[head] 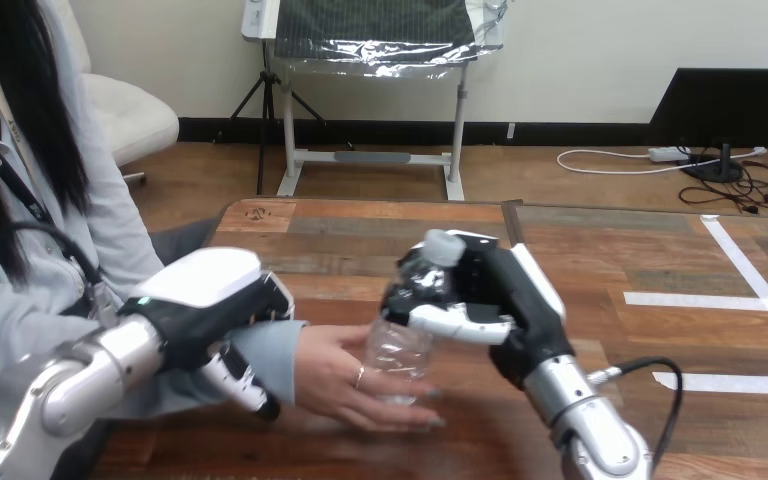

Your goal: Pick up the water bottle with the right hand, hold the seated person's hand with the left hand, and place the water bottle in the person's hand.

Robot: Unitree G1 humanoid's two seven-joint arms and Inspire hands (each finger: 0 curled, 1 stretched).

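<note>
Two grips: right robot hand point(500, 292) wraps the tilted water bottle point(400, 345), left robot hand point(205, 300) curls round the person's wrist point(280, 347).

No lettering is legible on the water bottle point(398, 350) or elsewhere.

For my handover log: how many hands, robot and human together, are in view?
3. The left robot hand clasps the person's wrist; the right robot hand grips the water bottle; the person's hand holds the lower part of the bottle. Their other hand may be hidden.
</note>
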